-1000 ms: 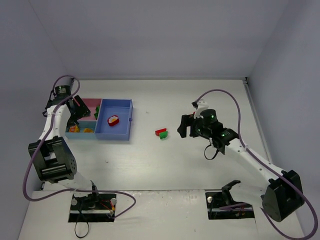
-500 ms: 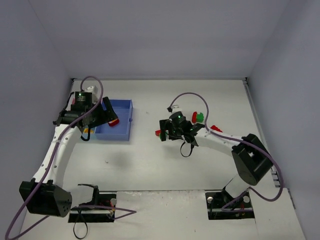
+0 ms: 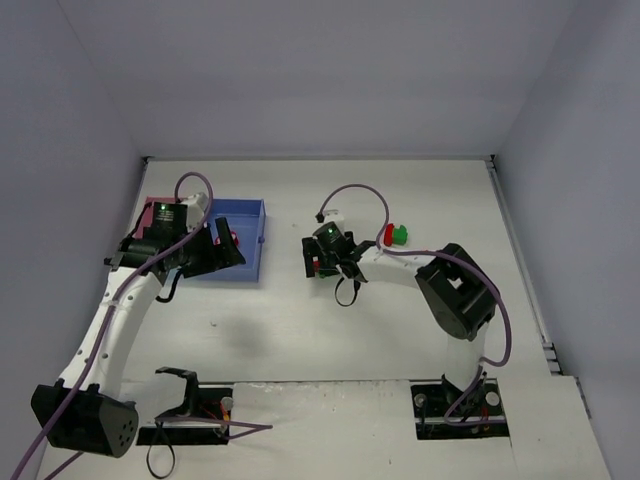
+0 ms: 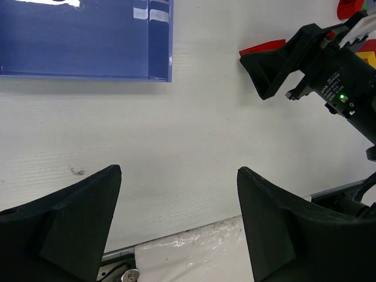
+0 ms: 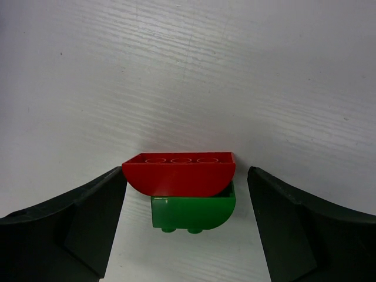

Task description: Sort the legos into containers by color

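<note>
A red half-round lego (image 5: 179, 173) lies on a green rounded lego (image 5: 194, 211) on the white table. My right gripper (image 5: 187, 187) is open, its jaws standing either side of this pair without touching it. In the top view the right gripper (image 3: 318, 264) covers most of the pair. A second red and green lego pair (image 3: 392, 234) lies to its right. My left gripper (image 3: 228, 246) is open and empty above the near right part of the blue tray (image 3: 252, 214). A red lego (image 3: 233, 238) lies in that tray. The pink tray (image 3: 152, 203) is mostly hidden by the left arm.
The left wrist view shows the blue tray's wall (image 4: 160, 41), the right gripper (image 4: 282, 59) with a red lego (image 4: 267, 46) under it, and red (image 4: 349, 7) and yellow (image 4: 367, 57) pieces at the right edge. The small light-blue tray is hidden.
My left gripper has swung right from the trays' left side to over the blue tray. My right gripper has moved left and now stands over the red and green pair.
</note>
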`<act>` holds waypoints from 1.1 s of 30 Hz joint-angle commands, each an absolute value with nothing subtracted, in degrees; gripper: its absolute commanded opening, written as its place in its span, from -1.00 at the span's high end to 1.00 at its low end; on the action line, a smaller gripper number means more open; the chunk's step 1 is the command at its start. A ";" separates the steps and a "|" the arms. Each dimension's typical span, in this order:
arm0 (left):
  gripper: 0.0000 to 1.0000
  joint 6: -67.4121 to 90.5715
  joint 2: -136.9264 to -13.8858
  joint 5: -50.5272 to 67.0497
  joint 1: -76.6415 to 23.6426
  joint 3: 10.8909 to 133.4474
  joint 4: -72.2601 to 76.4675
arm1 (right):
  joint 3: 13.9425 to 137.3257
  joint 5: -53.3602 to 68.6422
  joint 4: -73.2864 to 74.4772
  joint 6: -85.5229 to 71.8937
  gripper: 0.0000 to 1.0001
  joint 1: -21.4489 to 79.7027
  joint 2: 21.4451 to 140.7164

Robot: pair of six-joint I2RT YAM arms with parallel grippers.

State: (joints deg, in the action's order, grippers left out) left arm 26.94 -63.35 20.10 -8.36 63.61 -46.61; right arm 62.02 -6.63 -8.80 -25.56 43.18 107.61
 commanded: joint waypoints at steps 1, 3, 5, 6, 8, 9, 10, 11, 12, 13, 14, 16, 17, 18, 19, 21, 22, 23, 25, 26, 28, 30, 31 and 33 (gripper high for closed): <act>-0.47 25.05 -61.96 22.67 -8.61 64.34 -46.49 | 64.51 -10.81 -10.37 -27.25 -0.58 43.51 108.28; -0.47 24.70 -61.88 22.76 -8.61 64.25 -46.67 | 64.43 -11.16 -10.11 -27.16 -0.46 43.51 108.81; -0.47 24.87 -61.79 23.11 -8.70 63.90 -46.50 | 63.90 -11.25 -9.93 -27.33 -0.33 43.59 108.63; -0.47 25.13 -61.61 23.90 -8.70 63.64 -46.32 | 63.03 -11.34 -9.84 -27.51 -0.26 43.77 108.20; -0.47 25.92 -61.52 25.22 -8.70 62.93 -45.18 | 62.14 -11.60 -9.41 -27.95 -0.18 43.94 107.41; -0.47 26.10 -61.44 25.75 -8.88 62.67 -44.83 | 61.62 -12.04 -9.32 -28.04 -0.18 44.12 106.45; -0.47 26.28 -61.44 26.10 -8.88 62.32 -44.04 | 60.57 -12.13 -9.06 -28.04 -0.18 44.21 106.00; -0.47 26.37 -61.52 26.10 -9.14 62.14 -43.69 | 60.21 -12.30 -8.88 -28.04 -0.22 44.21 105.47; -0.47 26.45 -61.78 26.10 -9.31 61.96 -43.51 | 59.94 -12.30 -8.70 -27.95 -0.23 44.30 104.69; -0.47 26.54 -62.05 26.10 -9.32 61.96 -43.42 | 59.85 -12.30 -8.44 -27.51 -0.25 44.47 104.42; -0.47 26.63 -62.40 26.36 -9.40 61.96 -43.42 | 59.68 -12.22 -7.92 -26.99 -0.26 44.56 104.15; -0.48 26.72 -63.37 26.46 -10.02 62.40 -43.16 | 59.68 -12.57 -7.30 -25.93 -0.26 44.74 103.54; -0.47 26.89 -63.89 26.37 -10.28 62.49 -42.98 | 59.68 -12.83 -7.29 -25.41 -0.27 44.65 103.19; -0.47 27.16 -64.16 26.11 -10.72 62.66 -42.72 | 59.68 -12.74 -7.29 -24.97 -0.28 44.65 103.01; -0.47 27.51 -64.25 25.84 -11.68 62.67 -41.76 | 59.76 -12.22 -7.21 -24.26 -0.28 44.65 103.01; -0.48 29.00 -64.77 25.58 -12.56 62.75 -41.14 | 60.38 -11.52 -6.77 -22.33 -0.30 44.56 102.75; -0.47 29.44 -64.86 25.66 -13.09 62.58 -40.35 | 60.47 -11.08 -6.77 -21.72 -0.32 44.56 102.48; -0.47 29.97 -65.12 25.75 -14.05 62.40 -39.73 | 60.47 -10.73 -6.77 -21.10 -0.37 44.56 102.05; -0.47 30.41 -65.56 25.58 -14.94 61.96 -38.32 | 60.29 -10.55 -6.77 -20.31 -0.42 44.56 101.69; -0.47 30.67 -66.44 25.58 -15.29 62.05 -38.23 | 59.94 -10.89 -6.77 -19.87 -0.46 44.56 101.25; -0.47 30.76 -67.06 25.31 -15.29 62.49 -38.49 | 59.42 -11.16 -6.86 -19.78 -0.50 44.56 100.81; -0.47 30.76 -67.50 23.74 -15.29 63.28 -38.76 | 58.45 -11.43 -6.94 -20.47 -0.61 44.65 99.94; -0.47 30.76 -67.67 23.21 -15.29 63.46 -38.85 | 58.19 -11.43 -6.86 -21.00 -0.61 44.65 99.76; -0.47 30.76 -68.46 22.59 -15.29 64.51 -39.11 | 57.31 -11.51 -6.59 -23.89 -0.62 44.56 98.97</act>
State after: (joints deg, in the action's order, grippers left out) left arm 30.06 -68.29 24.05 -15.27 60.95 -41.23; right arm 57.82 -10.09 -6.22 -21.28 44.31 103.22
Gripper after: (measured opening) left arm 0.736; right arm 0.806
